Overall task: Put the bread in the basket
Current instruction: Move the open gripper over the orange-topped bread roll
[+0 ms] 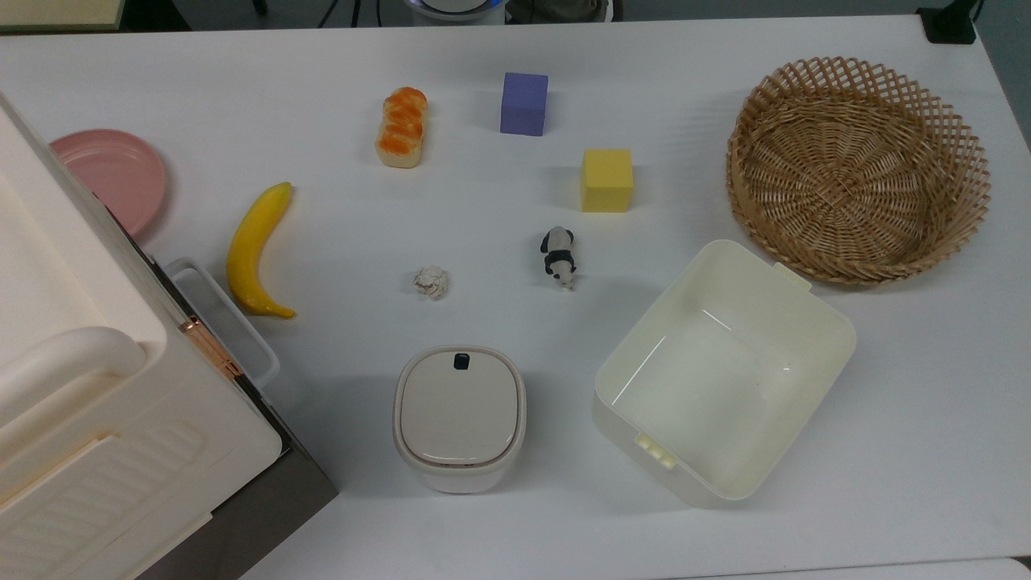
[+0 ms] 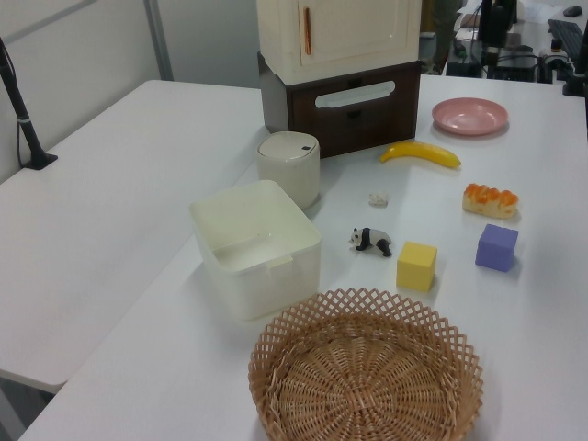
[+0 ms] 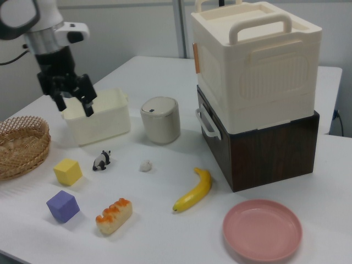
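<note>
The bread (image 1: pixel 401 127), a small loaf with an orange-brown segmented top, lies on the white table at the top view's upper middle, and it also appears in the left view (image 2: pixel 490 199) and the right view (image 3: pixel 114 216). The round wicker basket (image 1: pixel 858 169) stands empty at the top view's right, with its lattice rim near the left view's bottom edge (image 2: pixel 366 377) and at the right view's left edge (image 3: pixel 19 146). My gripper (image 3: pixel 74 108) hangs open and empty high above the table, up and to the left of the bread in the right view.
A purple cube (image 1: pixel 524 103), a yellow cube (image 1: pixel 607 180), a toy panda (image 1: pixel 558 255) and a crumpled paper ball (image 1: pixel 431 281) lie between bread and basket. A banana (image 1: pixel 256 248), pink plate (image 1: pixel 113 173), cream tub (image 1: pixel 830 310), lidded bin (image 1: pixel 459 415) and tall cream cabinet (image 1: pixel 80 403) surround them.
</note>
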Controlling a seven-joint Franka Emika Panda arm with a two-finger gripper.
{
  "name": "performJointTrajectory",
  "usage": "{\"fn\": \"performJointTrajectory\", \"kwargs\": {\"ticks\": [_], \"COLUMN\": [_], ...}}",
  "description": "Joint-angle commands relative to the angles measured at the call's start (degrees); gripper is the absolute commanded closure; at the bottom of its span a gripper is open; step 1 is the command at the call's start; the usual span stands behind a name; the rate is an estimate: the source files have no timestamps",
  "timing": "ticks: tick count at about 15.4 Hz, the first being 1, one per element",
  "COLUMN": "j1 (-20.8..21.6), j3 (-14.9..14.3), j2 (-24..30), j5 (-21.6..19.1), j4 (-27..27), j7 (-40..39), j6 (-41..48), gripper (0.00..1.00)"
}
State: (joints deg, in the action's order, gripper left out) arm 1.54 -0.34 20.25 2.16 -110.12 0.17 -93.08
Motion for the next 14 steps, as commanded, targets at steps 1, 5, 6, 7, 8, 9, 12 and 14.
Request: {"fn": "performJointTrajectory", "kwargs": {"ticks": [1, 5, 6, 7, 8, 9, 12, 14], "j1": [-0.04, 0.05, 0.05, 0.05, 0.05, 0.05, -0.04, -0.04], "j3": [-0.10, -0.28, -0.28, -0.37, -0.45, -0.89, -1.16, -1.16], "j2": [9.00, 13.49, 13.94, 14.03, 14.12, 14.12, 14.12, 14.12], "j5": [0.48, 0.30, 0.30, 0.30, 0.30, 0.30, 0.21, 0.04], "j4": [-8.60, -11.78, -11.95, -11.96, -11.96, -11.87, -11.78, -11.69], "j7": [-2.36, -2.98, -2.98, -2.98, -2.98, -2.98, -2.89, -2.89], "j6": [-2.72, -2.45, -2.37, -2.28, -2.28, -2.28, -2.36, -2.19], "gripper": [0.00, 0.00, 0.00, 0.00, 0.00, 0.00, 0.00, 0.00]}}
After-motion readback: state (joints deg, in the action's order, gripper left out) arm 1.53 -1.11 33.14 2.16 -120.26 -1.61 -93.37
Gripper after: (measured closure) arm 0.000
